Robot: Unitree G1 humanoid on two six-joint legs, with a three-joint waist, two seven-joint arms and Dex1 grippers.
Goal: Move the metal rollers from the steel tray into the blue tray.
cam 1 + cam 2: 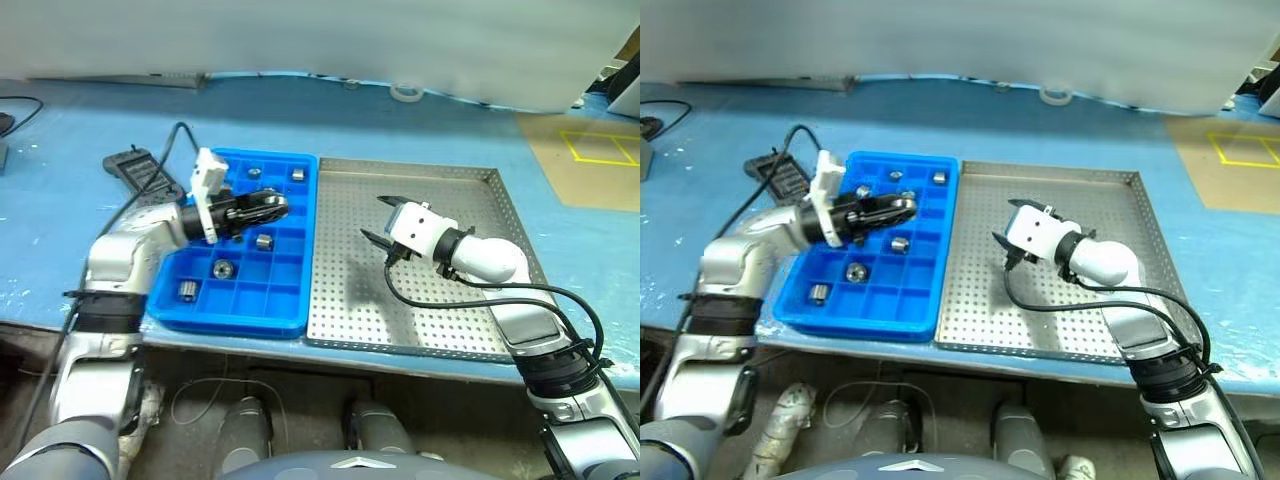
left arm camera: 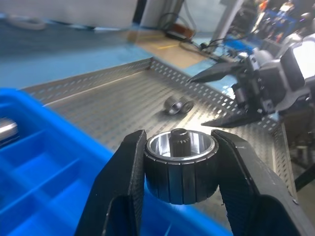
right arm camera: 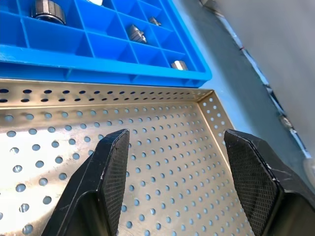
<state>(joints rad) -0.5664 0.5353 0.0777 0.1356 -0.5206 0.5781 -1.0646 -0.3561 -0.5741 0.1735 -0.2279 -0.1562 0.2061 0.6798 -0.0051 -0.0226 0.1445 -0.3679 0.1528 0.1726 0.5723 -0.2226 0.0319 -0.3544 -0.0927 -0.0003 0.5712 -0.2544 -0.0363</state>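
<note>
A roller (image 2: 180,164) is clamped between the left gripper (image 1: 268,207) fingers, bore axis upright in the left wrist view. The gripper is held level over the blue tray (image 1: 300,318), at its right-hand columns, far half. The blue tray lies left of the steel tray (image 1: 420,335), edges touching.

Several rollers are already seated in separate compartments: near-left (image 1: 186,290), middle (image 1: 223,268), centre-right (image 1: 264,241), and two in the far row (image 1: 297,174).

The right gripper (image 1: 385,220) is spread wide and empty, hovering over the steel tray's perforated floor, pointed left toward the blue tray.

Two more rollers are seen lying side by side on the steel floor in the left wrist view, near the right gripper's tips; that arm is judged the nearer for them.

Key relation: an open compartment lies directly below the held roller, so the coming move is judged a short descent and release. Exact cell under the roller cannot be told.
</note>
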